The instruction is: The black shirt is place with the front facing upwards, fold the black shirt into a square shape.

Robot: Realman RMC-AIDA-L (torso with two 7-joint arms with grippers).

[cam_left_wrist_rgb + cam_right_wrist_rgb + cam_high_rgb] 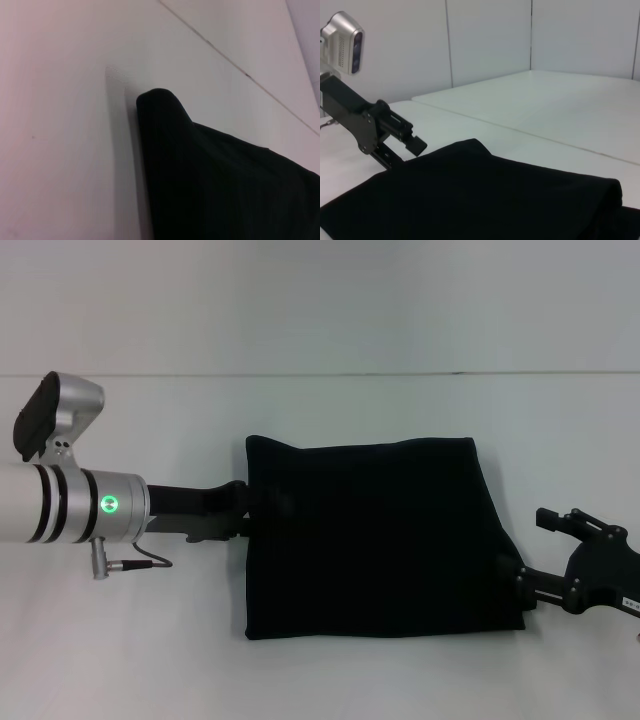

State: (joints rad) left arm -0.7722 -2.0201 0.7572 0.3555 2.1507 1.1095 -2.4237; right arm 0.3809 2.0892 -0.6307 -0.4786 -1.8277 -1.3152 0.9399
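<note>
One soft black cloth shirt [375, 540] — a folded, near-square slab — on the smooth white tabletop [320, 680]; left hand [243, 512] and right hand [520, 580] at its edges, fingers open.

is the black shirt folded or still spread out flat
Folded: the black shirt lies as a compact near-square, no sleeves or print showing, left hand and right hand at its edges.

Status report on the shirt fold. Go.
Left end effector at black shirt's left edge. Right end effector at its right edge. Shirt folded, roughly square, on white table. No obstructions.

white table [330, 680], wall [485, 35] behind
</note>
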